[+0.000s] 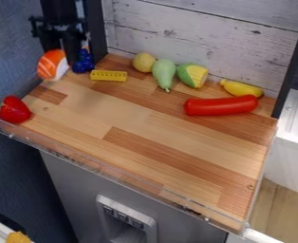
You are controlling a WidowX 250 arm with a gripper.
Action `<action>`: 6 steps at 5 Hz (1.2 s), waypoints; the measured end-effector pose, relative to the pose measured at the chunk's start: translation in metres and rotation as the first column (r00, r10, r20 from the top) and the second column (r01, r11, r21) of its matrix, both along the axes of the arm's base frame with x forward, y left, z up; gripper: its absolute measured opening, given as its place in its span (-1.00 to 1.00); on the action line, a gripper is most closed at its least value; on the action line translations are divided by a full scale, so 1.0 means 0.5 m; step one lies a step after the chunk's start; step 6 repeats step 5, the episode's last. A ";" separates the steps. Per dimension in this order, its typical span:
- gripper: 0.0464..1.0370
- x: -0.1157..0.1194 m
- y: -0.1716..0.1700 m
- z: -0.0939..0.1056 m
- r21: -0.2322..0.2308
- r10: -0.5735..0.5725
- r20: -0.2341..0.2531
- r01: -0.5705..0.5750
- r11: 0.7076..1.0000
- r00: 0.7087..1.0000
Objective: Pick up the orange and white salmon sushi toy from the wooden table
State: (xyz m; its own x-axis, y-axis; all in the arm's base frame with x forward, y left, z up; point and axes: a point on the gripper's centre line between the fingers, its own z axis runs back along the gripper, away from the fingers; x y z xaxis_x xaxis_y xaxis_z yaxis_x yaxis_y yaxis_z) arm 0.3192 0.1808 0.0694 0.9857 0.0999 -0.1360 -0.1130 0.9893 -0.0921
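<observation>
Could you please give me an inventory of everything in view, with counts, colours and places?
Toy sushi: one, orange and white, upper left, just below the gripper in the picture
Bumpy toy: one, blue, beside the sushi
Brick: one, yellow, right of the blue toy
Lemon-like toy: one, yellow, near the back wall
Pear-shaped toy: one, pale green, right of that
Corn: one, yellow and green, right again
Banana: one, yellow, back right
Sausage: one, red, before the banana
Rounded toy: one, red, left corner
Board: one, wood-brown, beneath the toys
Gripper: one, black, upper left
</observation>
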 end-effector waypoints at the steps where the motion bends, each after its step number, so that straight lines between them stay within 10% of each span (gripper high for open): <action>1: -0.03 0.002 0.002 -0.010 0.010 -0.074 0.019 0.073 0.997 0.997; 6: 0.12 0.046 -0.033 -0.108 0.003 -0.150 0.012 0.150 0.989 0.989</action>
